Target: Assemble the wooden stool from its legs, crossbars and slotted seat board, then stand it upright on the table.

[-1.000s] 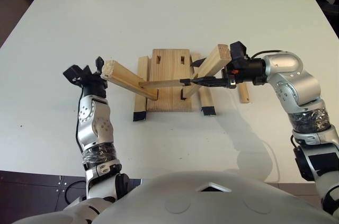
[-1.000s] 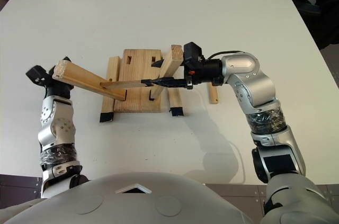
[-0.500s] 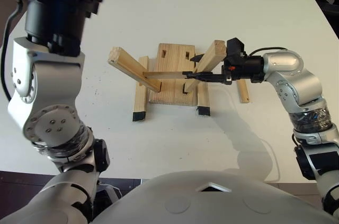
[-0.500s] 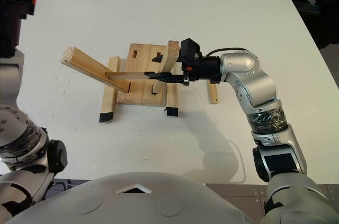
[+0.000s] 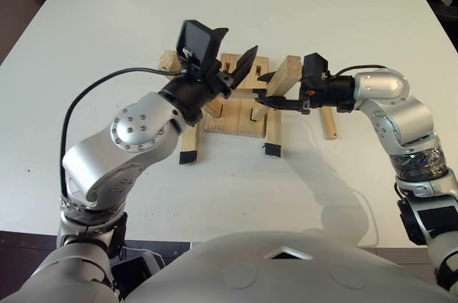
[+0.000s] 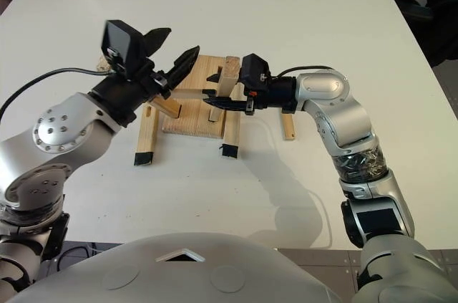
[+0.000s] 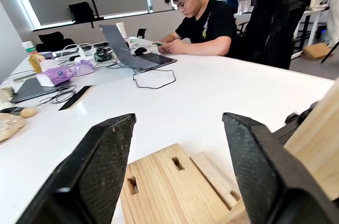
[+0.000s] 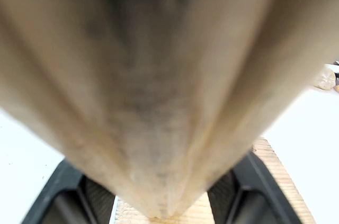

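Stool half built, centre of frame: seat board (image 5: 240, 122) flat on table (image 5: 336, 195), slots up so legs can drop in from above. Left flat leg (image 5: 189, 142) lies along its left edge and right flat leg (image 5: 273, 131) along its right. Both have black caps toward the bottom of frame and look parked, not fitted.

Over the board is a sub-frame. Tilted leg (image 5: 288, 75) sits right of centre, with thin crossbar (image 6: 189, 94) running left to far leg (image 6: 167, 106), mostly hidden under the left arm.

Right gripper (image 5: 266, 100) is just right of centre, clamped on the tilted leg close to the crossbar. Probably a grip near the joint, to carry the frame and steer it. In the right wrist view wood is up against the lens with black fingers (image 8: 74, 197) either side.

Left gripper (image 6: 172, 50) is above the board's upper left part, jaws wide apart, nothing in them. Likely set to take the far leg so both ends are supported.

Short stick (image 5: 328, 124) lies loose on the table below the right wrist.

Judgement: early-to-mid, sub-frame's two legs seated in the near slots, stool not upright. Risk: crossbar joint pops apart if only one end is pulled
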You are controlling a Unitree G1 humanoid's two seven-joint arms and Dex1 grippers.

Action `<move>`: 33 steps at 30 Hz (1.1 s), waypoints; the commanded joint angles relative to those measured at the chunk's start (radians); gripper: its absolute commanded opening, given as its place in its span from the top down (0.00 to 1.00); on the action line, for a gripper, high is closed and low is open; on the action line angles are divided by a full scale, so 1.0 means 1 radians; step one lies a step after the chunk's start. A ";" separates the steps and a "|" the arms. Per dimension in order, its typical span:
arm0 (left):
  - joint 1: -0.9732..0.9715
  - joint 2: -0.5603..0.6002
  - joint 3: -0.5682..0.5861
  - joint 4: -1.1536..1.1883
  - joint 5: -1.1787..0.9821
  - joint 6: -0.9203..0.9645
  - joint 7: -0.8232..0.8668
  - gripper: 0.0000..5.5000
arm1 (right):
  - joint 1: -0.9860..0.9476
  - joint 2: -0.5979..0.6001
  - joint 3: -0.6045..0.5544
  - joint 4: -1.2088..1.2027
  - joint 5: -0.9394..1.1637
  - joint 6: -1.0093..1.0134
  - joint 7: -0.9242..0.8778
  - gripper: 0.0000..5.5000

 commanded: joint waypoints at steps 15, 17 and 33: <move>0.070 -0.083 -0.198 0.093 0.225 0.194 -0.114 0.96 | -0.043 0.019 0.047 0.044 -0.056 0.020 -0.002 0.64; 0.080 -0.099 -0.197 0.116 0.238 0.194 -0.128 1.00 | -0.050 0.022 0.049 0.050 -0.055 0.023 -0.003 0.64; -0.266 -0.321 0.300 0.103 0.225 -0.152 -0.107 1.00 | -0.052 0.007 0.065 0.180 -0.099 -0.023 0.015 0.64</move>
